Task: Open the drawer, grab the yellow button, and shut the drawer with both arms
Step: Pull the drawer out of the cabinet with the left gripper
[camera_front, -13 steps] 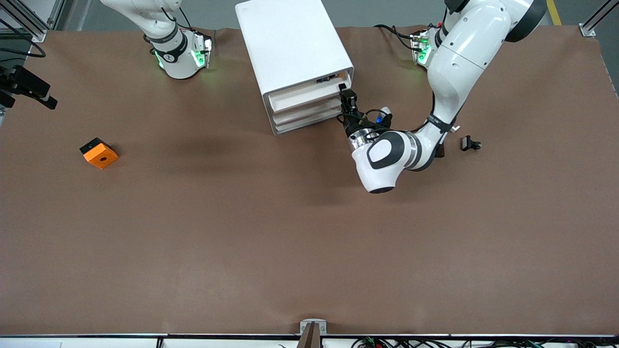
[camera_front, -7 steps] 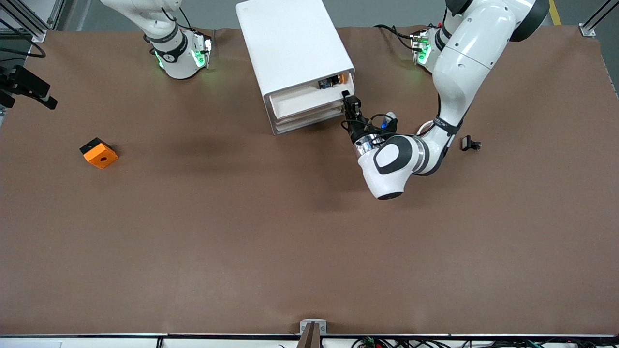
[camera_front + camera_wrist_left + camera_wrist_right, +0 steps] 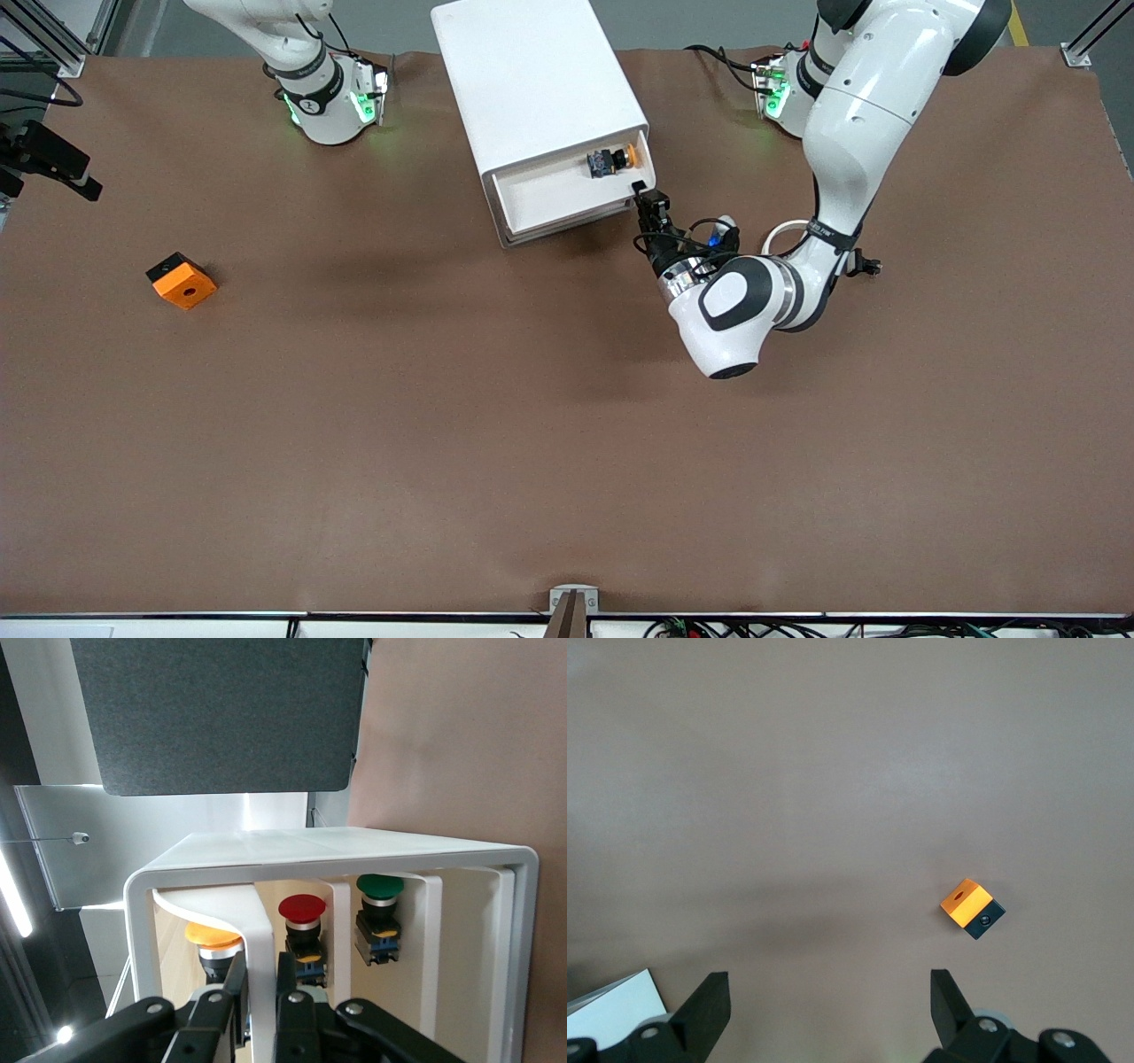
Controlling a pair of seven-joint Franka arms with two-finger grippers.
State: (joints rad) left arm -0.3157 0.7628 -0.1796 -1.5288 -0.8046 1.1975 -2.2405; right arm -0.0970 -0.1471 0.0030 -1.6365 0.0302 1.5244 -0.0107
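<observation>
Drawer (image 3: 567,190): uppermost of the white cabinet (image 3: 532,80), partly pulled out toward the front camera, its white tray showing.
Button (image 3: 611,160): lies on its side in the open drawer, at the corner toward the left arm's end of the table, orange cap pointing toward that end; in the left wrist view the orange cap (image 3: 213,935) sits just inside the drawer front.
Left gripper (image 3: 646,197): at the drawer's front corner toward the left arm's end, its arm reaching in low from the table side, fingers (image 3: 288,992) pinched together on the thin front wall of the drawer (image 3: 261,966).
Button and jaws: the button rests in the tray just beside the clamped jaws, on the cabinet side of the drawer front, apart from the fingers and not held.
Lower drawers: the left wrist view, looking in past the drawer front, also shows a red-capped pushbutton (image 3: 302,926) and a green-capped pushbutton (image 3: 379,912) in the neighbouring compartments.
Right gripper (image 3: 828,1001): waits high over the table at the right arm's end, jaws wide apart and empty.
Orange cube (image 3: 181,280): with a round hole and a black side, sits on the brown table (image 3: 443,443) toward the right arm's end, well apart from the cabinet, also seen in the right wrist view (image 3: 972,908).
Small black part (image 3: 866,263): on the table beside the left arm's forearm, partly hidden by it.
</observation>
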